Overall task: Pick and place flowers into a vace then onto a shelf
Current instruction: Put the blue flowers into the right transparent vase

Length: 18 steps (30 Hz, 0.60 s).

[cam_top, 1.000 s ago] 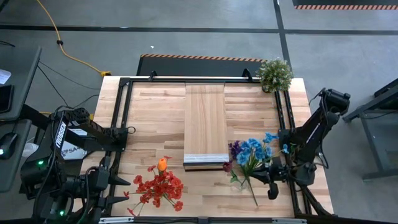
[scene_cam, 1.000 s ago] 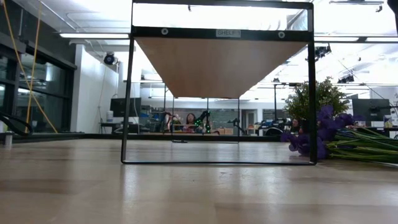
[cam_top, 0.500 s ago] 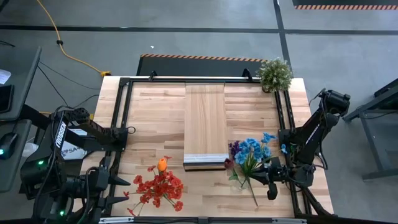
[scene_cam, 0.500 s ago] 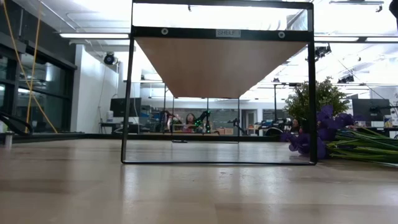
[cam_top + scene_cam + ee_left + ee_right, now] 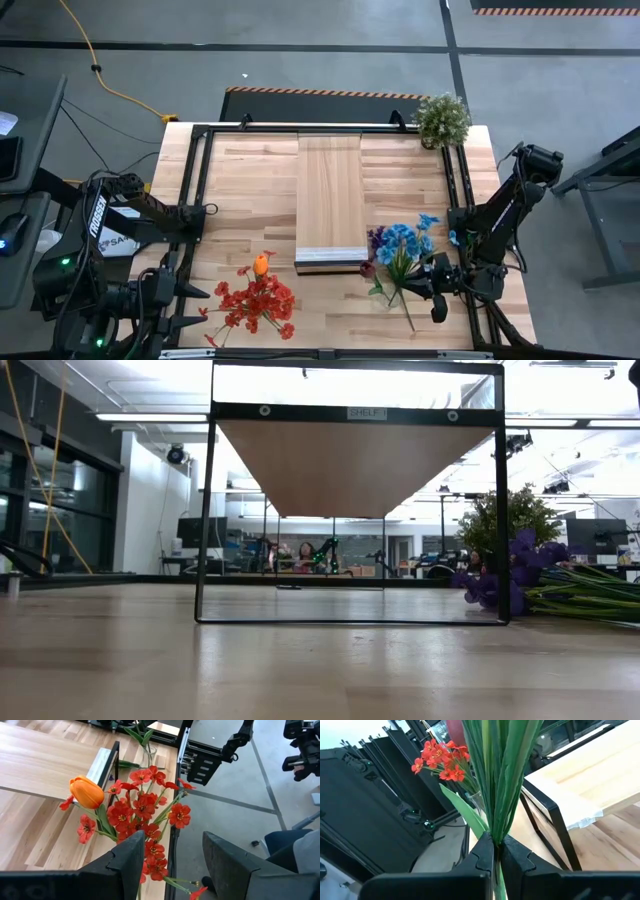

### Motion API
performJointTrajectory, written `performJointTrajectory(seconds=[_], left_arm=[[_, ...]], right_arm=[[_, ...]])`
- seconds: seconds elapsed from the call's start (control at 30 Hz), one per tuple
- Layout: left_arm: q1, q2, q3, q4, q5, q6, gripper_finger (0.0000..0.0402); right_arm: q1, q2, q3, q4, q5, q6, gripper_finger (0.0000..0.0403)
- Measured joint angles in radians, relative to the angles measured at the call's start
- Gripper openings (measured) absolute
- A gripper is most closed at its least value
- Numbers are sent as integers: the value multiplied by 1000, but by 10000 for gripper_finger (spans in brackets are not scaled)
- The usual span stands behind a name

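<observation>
Red flowers (image 5: 257,300) with one orange tulip (image 5: 86,791) stand in a clear glass vase (image 5: 477,804). They stand on the table's near left part in front of my left gripper (image 5: 172,865), whose fingers stand apart. My right gripper (image 5: 496,845) is at the near right and shut on the green stems of a blue bunch of flowers (image 5: 400,245). The shelf (image 5: 330,200) stands mid-table on a black frame with nothing on it. My left gripper is part open and holds nothing. The red flowers (image 5: 142,815) stand beyond the two fingertips, in the vase on the table. My right gripper pinches the bundled green stems (image 5: 495,827) between its two fingers. It comes in level from the table's right, with the fingers across the stems. Separate purple flowers (image 5: 495,588) rest on the table and their stems (image 5: 585,598) lie almost level.
A bushy pale-green potted plant (image 5: 442,118) stands at the far right corner. A black rail frame (image 5: 198,200) runs around the tabletop. Bare wood lies left of the shelf and along the near middle.
My right gripper has rolled slightly, and the blue heads have shifted a little toward the table's left. The left gripper and the red flowers have kept still.
</observation>
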Motion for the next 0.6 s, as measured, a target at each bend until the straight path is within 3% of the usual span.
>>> performJointTrajectory(seconds=[0.6], left_arm=[[0, 0, 0, 1, 0, 0, 232]], right_arm=[[0, -1, 0, -1, -29, 36, 12]])
